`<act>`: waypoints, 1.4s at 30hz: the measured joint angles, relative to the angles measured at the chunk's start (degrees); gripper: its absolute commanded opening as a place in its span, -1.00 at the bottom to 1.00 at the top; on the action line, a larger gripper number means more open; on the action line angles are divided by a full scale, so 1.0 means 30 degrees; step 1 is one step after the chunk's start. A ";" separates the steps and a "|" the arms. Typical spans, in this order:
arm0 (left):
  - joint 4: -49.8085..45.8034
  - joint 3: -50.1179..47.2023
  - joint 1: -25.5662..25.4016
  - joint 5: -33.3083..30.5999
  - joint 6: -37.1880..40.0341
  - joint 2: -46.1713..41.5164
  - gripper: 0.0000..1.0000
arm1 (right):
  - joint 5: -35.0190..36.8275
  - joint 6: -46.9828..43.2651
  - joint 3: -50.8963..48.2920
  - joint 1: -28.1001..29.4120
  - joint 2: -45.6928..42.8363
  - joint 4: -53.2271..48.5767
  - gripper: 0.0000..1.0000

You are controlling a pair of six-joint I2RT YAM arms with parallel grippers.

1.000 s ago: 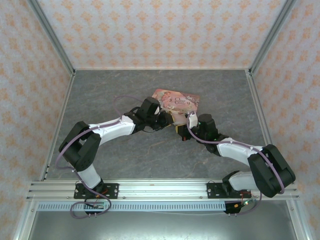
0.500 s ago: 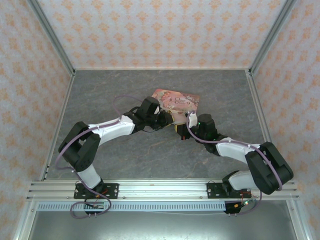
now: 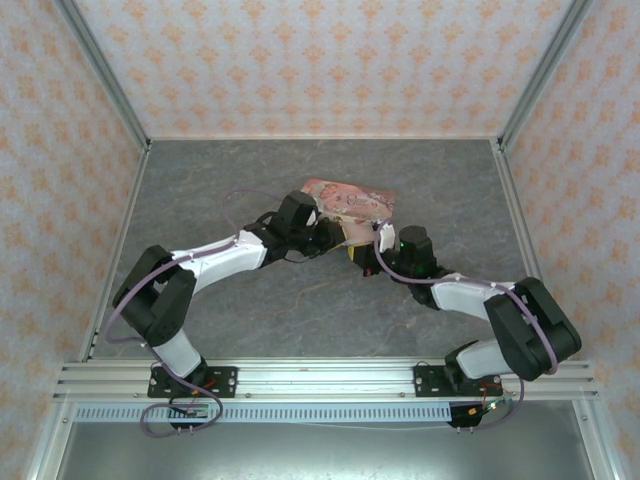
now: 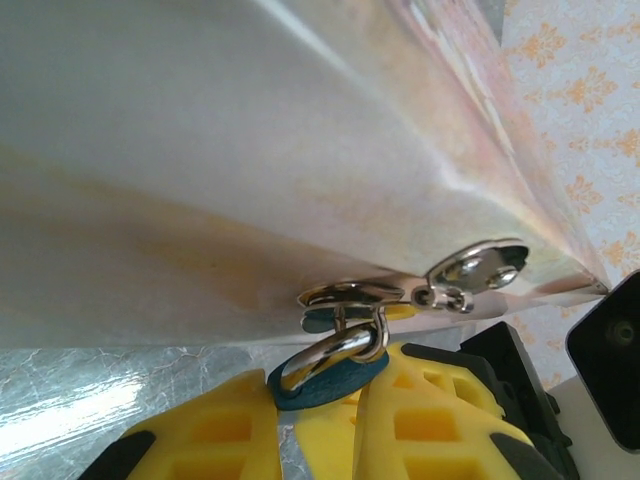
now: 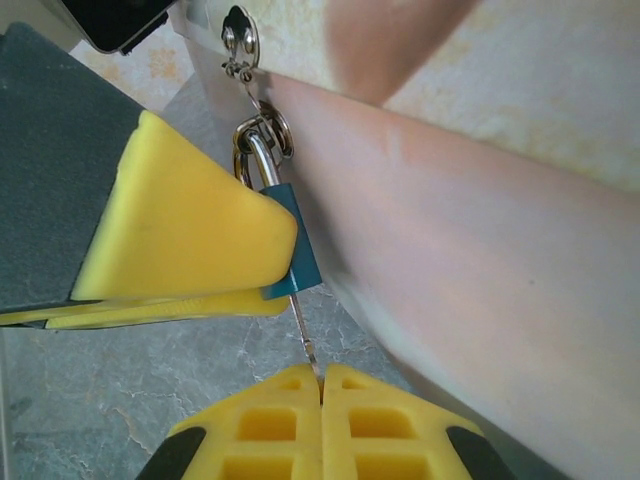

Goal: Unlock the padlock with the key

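Observation:
The small teal padlock hangs by its metal shackle from the clasp ring on the pink tin. My left gripper is shut on the padlock's body, and its yellow fingers cover most of the lock in the right wrist view. The thin metal key points up into the padlock's underside, with my right gripper shut on its lower end. From above, both grippers meet at the tin's near edge.
The pink printed tin lies in the middle of the grey marbled floor, tilted up at the near side. Patterned walls and metal posts enclose the cell. Both arms reach inward towards each other.
The right wrist has crept slightly towards the tin and turned a little. The tin's right corner has shifted a touch left. Both grips are unchanged.

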 measured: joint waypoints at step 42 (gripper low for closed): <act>-0.0670 -0.3767 0.0656 -0.4823 0.8036 -0.3650 0.61 | -0.1931 0.2368 0.5100 -0.2667 0.3439 -0.0816 -1.00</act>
